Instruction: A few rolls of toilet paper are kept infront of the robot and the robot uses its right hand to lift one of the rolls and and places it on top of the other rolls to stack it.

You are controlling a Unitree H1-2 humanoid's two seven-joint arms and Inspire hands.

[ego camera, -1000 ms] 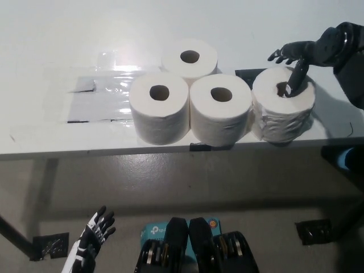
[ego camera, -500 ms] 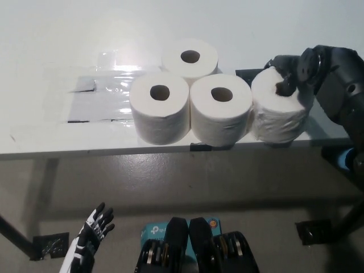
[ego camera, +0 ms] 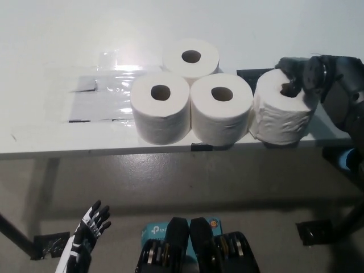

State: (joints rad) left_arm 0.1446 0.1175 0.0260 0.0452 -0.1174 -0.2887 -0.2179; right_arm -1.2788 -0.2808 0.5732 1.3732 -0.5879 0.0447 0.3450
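Note:
Several white toilet paper rolls stand upright on the white table point(ego camera: 51, 40). One roll point(ego camera: 191, 58) is at the back, with two more in front of it: a left roll point(ego camera: 160, 106) and a middle roll point(ego camera: 220, 110). A fourth roll point(ego camera: 283, 114) stands at the right, close to the table's front edge and tilted a little. My black right hand point(ego camera: 304, 77) is shut on this fourth roll, one finger in its core and the rest over its far right side. My white left hand point(ego camera: 88, 230) hangs low at the lower left, fingers spread, holding nothing.
A clear plastic sheet point(ego camera: 94, 94) is taped flat to the table left of the rolls. A black patch point(ego camera: 250, 74) lies behind the right roll. Below the table edge is grey floor with a teal box point(ego camera: 153, 230).
My right hand has closed around the right roll's top and far side, and the roll has tipped slightly. The left hand has hardly moved.

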